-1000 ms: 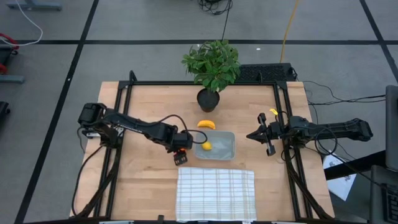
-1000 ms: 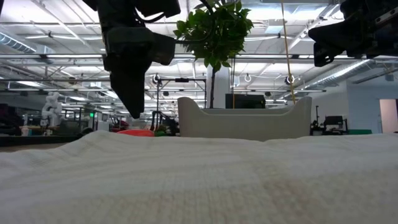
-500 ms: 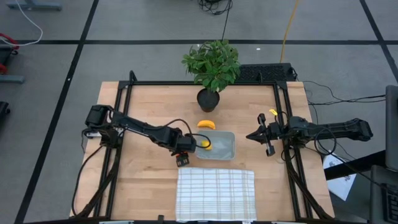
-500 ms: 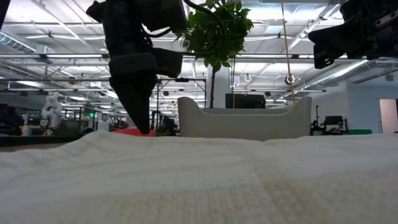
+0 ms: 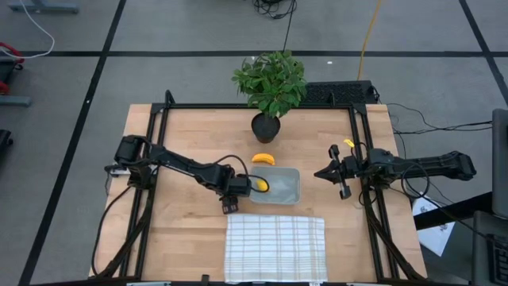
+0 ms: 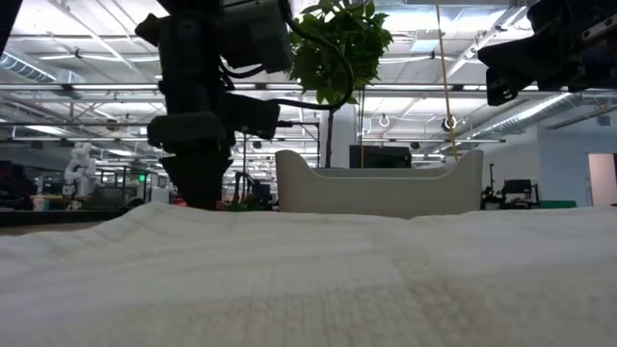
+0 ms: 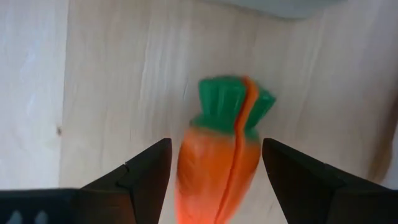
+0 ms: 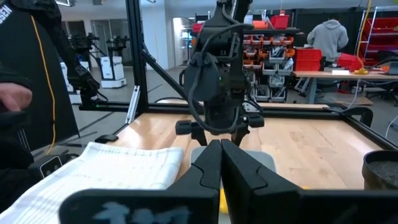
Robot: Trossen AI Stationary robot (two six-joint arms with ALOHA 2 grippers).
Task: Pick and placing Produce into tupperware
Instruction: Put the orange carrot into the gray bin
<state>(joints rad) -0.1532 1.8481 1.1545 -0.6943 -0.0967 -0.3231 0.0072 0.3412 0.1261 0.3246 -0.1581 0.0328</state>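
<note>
— Where is the carrot being found, relative to the left gripper?

— It is being seen lying on the bare wood between the two dark fingers, which are being held wide on either side of it and are not touching it. Its long axis is running straight away from the wrist, with the green top at the far end, towards the tupperware.

— And on the table?

— In the high view the left gripper is being held just beside the left wall of the tupperware, near the middle of the table. The carrot itself is being hidden there under the gripper. The lemon is lying inside the tupperware, and the banana just beyond its far wall.

— Which arm is nearer?

— The left one, clearly. The right gripper is waiting near the right edge, well apart, with its fingers pressed together.

— Is any writing being read?

— No brand or label can be read on the task's things.
</note>
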